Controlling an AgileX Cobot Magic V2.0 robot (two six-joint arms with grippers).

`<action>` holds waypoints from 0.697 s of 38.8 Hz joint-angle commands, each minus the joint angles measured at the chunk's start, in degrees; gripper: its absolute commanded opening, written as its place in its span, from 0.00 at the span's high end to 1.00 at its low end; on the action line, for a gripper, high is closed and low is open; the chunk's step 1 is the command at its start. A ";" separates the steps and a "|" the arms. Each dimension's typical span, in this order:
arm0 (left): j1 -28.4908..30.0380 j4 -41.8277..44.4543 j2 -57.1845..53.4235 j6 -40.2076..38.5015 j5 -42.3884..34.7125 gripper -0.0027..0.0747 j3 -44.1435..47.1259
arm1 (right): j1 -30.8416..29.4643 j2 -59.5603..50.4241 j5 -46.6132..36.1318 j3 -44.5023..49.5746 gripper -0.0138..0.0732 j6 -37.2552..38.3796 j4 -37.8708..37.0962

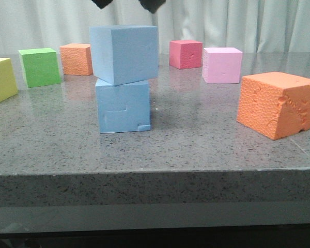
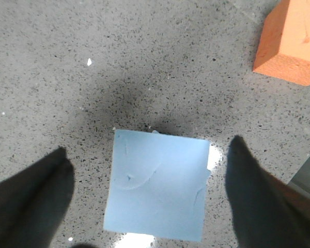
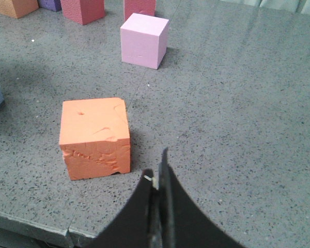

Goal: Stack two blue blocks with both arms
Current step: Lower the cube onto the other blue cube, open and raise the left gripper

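Blue blocks stood already stacked: the upper blue block [image 1: 125,53] rested on the lower blue block [image 1: 123,106], turned a little askew so that one edge overhung. The left gripper [image 2: 144,199] hung directly above the stack with its fingers [image 2: 36,186] spread wide, one on either side of the upper block's top face and clear of it; nothing was pinched. Both cubes looked like light foam, soft enough to dent: the top face bore faint cracks, and the lower cube showed a stepped groove and a chipped corner. Such a piece probably wanted a gentle squeeze on two opposite flat sides, low enough not to tip it, and away from the chipped corner. Its matte skin appeared to offer fair grip.

The right gripper [image 3: 159,206] was pressed together and empty, well apart from the stack, with an orange block [image 3: 95,137] near its tips and a pink block [image 3: 143,40] farther out on the grey table [image 3: 248,103].

No brand, label or writing showed on any cube.
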 commanded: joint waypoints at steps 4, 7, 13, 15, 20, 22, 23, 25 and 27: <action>-0.46 -0.40 -4.85 -0.65 1.12 0.62 -2.10 | -0.43 0.36 -4.40 -1.33 0.91 -0.40 -1.55; -0.46 -0.40 -5.60 -0.65 1.12 0.81 -2.10 | -0.43 0.36 -4.40 -1.33 0.91 -0.40 -1.55; -0.46 -0.40 -7.68 -0.65 1.12 0.99 -2.10 | -0.43 0.36 -4.40 -1.33 0.91 -0.40 -1.63; -0.46 -0.40 -8.75 -0.65 1.12 0.99 -2.10 | -0.43 0.36 -4.40 -1.33 0.91 -0.40 -1.63; -0.46 -0.55 -12.37 -0.80 1.12 0.99 -2.10 | -0.43 0.36 -4.40 -1.33 0.91 -0.40 -1.63; -0.46 -0.65 -14.16 -1.65 1.12 0.99 -1.88 | -0.43 0.36 -4.40 -1.33 0.91 -0.40 -1.63; -0.46 -0.65 -15.34 -1.77 1.12 0.99 -1.51 | -0.43 0.36 -4.40 -1.33 0.91 -0.40 -1.63; -0.46 -0.89 -17.53 -1.77 1.12 0.99 -0.41 | -0.43 0.36 -4.40 -1.33 0.91 -0.40 -1.63; -0.46 -1.59 -19.60 -1.77 1.12 0.99 1.01 | -0.43 0.36 -4.40 -1.33 0.91 -0.40 -1.63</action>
